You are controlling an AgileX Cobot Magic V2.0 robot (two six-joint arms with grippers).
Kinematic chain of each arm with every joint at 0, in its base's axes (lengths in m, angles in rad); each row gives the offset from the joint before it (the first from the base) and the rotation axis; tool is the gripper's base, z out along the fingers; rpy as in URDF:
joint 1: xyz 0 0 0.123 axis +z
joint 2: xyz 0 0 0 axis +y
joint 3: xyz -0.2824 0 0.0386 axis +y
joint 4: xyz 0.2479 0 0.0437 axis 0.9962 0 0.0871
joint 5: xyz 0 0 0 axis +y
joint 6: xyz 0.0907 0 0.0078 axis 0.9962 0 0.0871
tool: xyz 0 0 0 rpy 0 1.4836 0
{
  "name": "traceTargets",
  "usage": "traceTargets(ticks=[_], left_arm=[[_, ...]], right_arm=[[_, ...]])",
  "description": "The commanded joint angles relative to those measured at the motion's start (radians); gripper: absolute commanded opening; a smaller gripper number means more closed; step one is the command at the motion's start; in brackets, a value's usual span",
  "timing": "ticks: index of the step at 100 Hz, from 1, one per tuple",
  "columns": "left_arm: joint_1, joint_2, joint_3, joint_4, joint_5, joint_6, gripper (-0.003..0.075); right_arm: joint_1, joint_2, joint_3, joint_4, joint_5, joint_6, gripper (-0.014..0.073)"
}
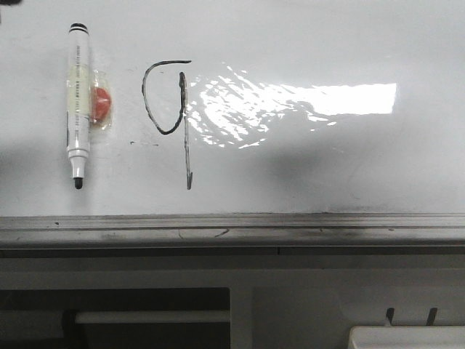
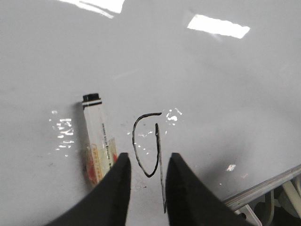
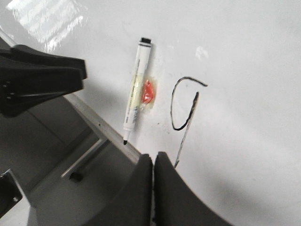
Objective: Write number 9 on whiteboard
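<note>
the number 9 (image 1: 174, 120) stands drawn on the whiteboard (image 1: 327, 167), a marker (image 1: 78, 105) lying beside it. left end effector (image 2: 146, 162) spread and empty; right end effector (image 3: 153, 162) pressed together.

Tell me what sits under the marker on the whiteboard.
Beside and partly under the marker is a red-orange lump in clear tape or film, apparently fixing it to the whiteboard. What lies directly beneath the barrel is covered.

Uncapped white marker (image 1: 78, 102) taped flat beside a red blob (image 1: 100, 103)
</note>
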Motion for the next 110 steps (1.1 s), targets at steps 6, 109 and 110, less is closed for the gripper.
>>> traceTargets(ticks=[6,109,110], left_arm=[[0.002,-0.155,0.002,0.082,-0.046,0.003,-0.0019],[0.002,-0.645,0.379,0.118,-0.044,0.003,-0.002],[0.002,-0.645,0.379,0.118,-0.044,0.003,-0.002]], right_arm=[[0.0,-0.143,0.148,-0.089,-0.267,-0.008,-0.007],[0.0,-0.644,0.82,-0.114,-0.562,-0.008,-0.007],[0.0,-0.644,0.82,-0.114,-0.562,-0.008,-0.0071]])
